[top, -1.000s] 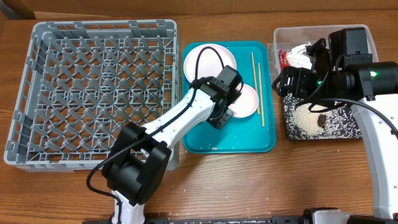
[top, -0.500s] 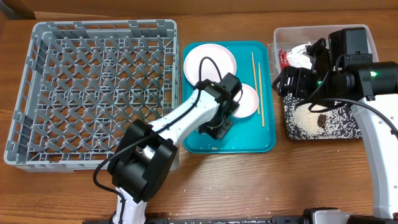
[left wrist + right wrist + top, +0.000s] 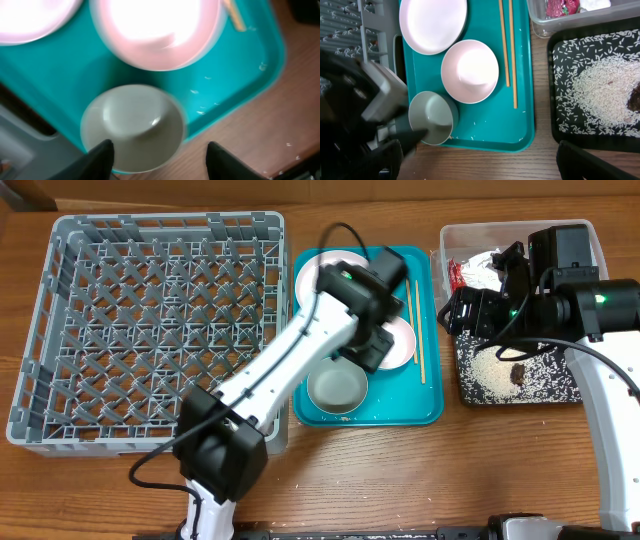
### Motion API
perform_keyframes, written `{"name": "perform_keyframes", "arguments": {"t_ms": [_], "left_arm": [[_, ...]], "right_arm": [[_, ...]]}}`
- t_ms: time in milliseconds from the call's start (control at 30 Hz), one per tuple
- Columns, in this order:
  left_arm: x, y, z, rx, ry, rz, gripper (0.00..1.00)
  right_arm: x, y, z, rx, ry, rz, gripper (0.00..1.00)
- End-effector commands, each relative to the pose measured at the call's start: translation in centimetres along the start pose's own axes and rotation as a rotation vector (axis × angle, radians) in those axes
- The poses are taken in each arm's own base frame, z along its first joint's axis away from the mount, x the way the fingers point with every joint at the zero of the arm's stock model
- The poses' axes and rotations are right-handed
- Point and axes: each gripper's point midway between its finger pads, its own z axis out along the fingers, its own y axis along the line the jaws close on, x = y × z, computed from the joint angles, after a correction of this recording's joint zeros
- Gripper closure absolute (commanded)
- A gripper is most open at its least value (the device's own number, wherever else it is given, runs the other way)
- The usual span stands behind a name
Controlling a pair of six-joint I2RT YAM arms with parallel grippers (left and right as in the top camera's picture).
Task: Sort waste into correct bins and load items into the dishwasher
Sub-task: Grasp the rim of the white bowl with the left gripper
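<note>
My left gripper (image 3: pixel 372 348) is open and raised over the teal serving tray (image 3: pixel 400 405). In the left wrist view its fingers (image 3: pixel 102 156) stand wide apart above a white bowl (image 3: pixel 132 127) resting at the tray's front (image 3: pixel 336 388). A pale pink bowl (image 3: pixel 398 340), a white plate (image 3: pixel 325 275) and wooden chopsticks (image 3: pixel 412 305) lie on the same tray. My right gripper (image 3: pixel 458 312) is open and empty, high between the tray and the bins. The clear tub (image 3: pixel 590 240) holds the red-and-silver wrapper (image 3: pixel 462 275) and white paper (image 3: pixel 490 265). The black tray (image 3: pixel 570 392) holds rice (image 3: pixel 495 370) and a brown scrap (image 3: pixel 518 372).
The grey dish rack (image 3: pixel 60 330) stands left of the teal tray and has nothing in it. A few rice grains (image 3: pixel 480 122) lie on the teal tray's front. The left arm (image 3: pixel 290 370) crosses the gap between rack and tray.
My left gripper has lifted and moved toward the back of the tray, uncovering the white bowl at the tray's front. The right arm has not moved.
</note>
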Motion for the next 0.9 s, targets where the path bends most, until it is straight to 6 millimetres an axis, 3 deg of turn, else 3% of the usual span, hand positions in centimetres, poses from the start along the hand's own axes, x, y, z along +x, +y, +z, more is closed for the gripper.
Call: {"name": "perform_keyframes", "arguments": {"t_ms": [0, 100, 233, 400, 600, 767, 867], "left_arm": [[0.2, 5.5, 0.0, -0.044, 0.013, -0.009, 0.37], [0.8, 7.6, 0.9, -0.026, 0.025, 0.004, 0.37], [1.6, 8.8, 2.5, 0.017, 0.038, 0.052, 0.41], [2.2, 8.3, 3.8, 0.023, 0.058, 0.104, 0.42], [3.3, 7.6, 6.9, 0.02, 0.075, 0.154, 0.43], [3.2, 8.3, 7.9, -0.015, 0.06, 0.105, 0.42], [3.0, 8.4, 7.9, -0.015, 0.053, 0.106, 0.5]], "right_arm": [[-0.2, -0.3, 0.0, 0.011, -0.006, 0.002, 0.0], [-0.2, -0.3, 0.0, 0.011, -0.007, 0.001, 0.0], [-0.2, -0.3, 0.0, 0.011, -0.007, 0.002, 0.0], [-0.2, -0.3, 0.0, 0.011, -0.007, 0.002, 0.0], [-0.2, -0.3, 0.0, 0.011, -0.006, 0.002, 0.0], [-0.2, -0.3, 0.0, 0.011, -0.006, 0.002, 0.0], [-0.2, -0.3, 0.0, 0.011, -0.006, 0.002, 0.0]]}}
